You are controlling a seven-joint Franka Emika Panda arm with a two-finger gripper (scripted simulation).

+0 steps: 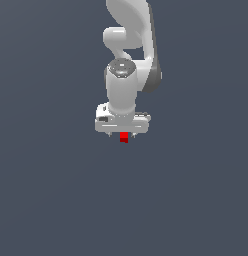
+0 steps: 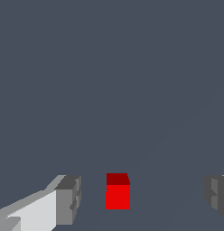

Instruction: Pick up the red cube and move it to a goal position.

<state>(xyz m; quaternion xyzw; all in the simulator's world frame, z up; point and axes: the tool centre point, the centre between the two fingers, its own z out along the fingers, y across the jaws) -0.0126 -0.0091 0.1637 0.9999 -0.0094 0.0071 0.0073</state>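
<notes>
The red cube (image 1: 124, 137) is small and bright red, and it pokes out just below the white hand of the arm in the exterior view. My gripper (image 1: 123, 133) hangs straight over it. The wrist view shows the red cube (image 2: 118, 195) standing between the two grey fingertips (image 2: 68, 198), with a gap on each side and closer to one finger than the other. My gripper (image 2: 142, 196) is open and touches nothing. From outside, the hand hides most of the fingers.
A plain dark grey surface (image 1: 56, 200) fills both views. The white arm (image 1: 128, 40) rises behind the hand toward the top of the exterior view. No other object shows.
</notes>
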